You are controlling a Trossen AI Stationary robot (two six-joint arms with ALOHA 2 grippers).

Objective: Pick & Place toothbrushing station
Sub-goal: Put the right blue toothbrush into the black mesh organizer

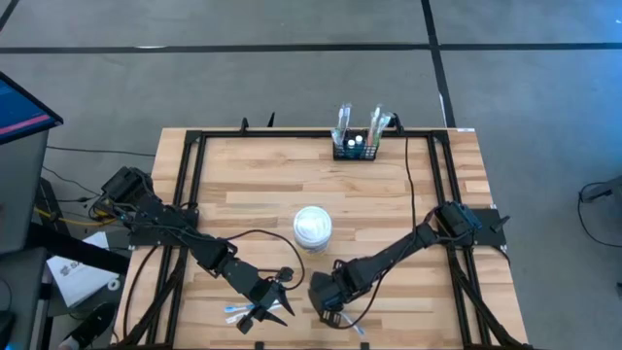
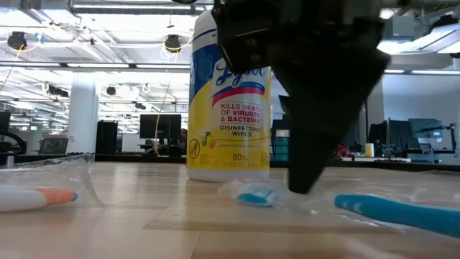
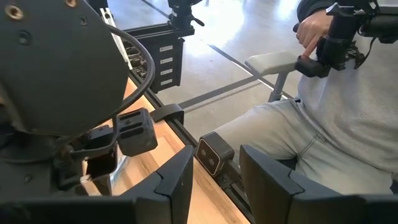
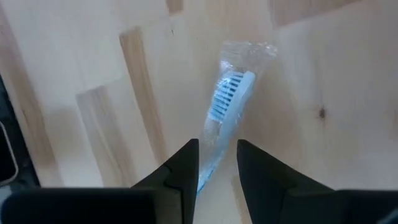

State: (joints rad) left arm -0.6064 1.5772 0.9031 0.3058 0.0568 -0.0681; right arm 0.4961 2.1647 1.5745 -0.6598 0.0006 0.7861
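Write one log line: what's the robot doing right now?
right gripper: straddling wrapped blue toothbrush, not clamped | left gripper: open, empty, near table edge | toothbrushing station: far edge

Bright even overhead light; soft shadows; low view foreground blurred, ceiling lamps glaring.

Four cameras stood on the rig. The high one hung above, facing straight down, and took in the whole wooden table (image 1: 292,185), both arms and the grey floor around. The low one sat at table-top height, in front of a wipes canister (image 2: 228,101), looking level into the lit room; the same canister showed from above as a white disc at mid-table. The left wrist camera looked past its own fingers (image 3: 174,186) over the table's edge at a seated person (image 3: 336,118). The right wrist camera faced down, very near a wrapped blue toothbrush (image 4: 227,106), which the low view shared.
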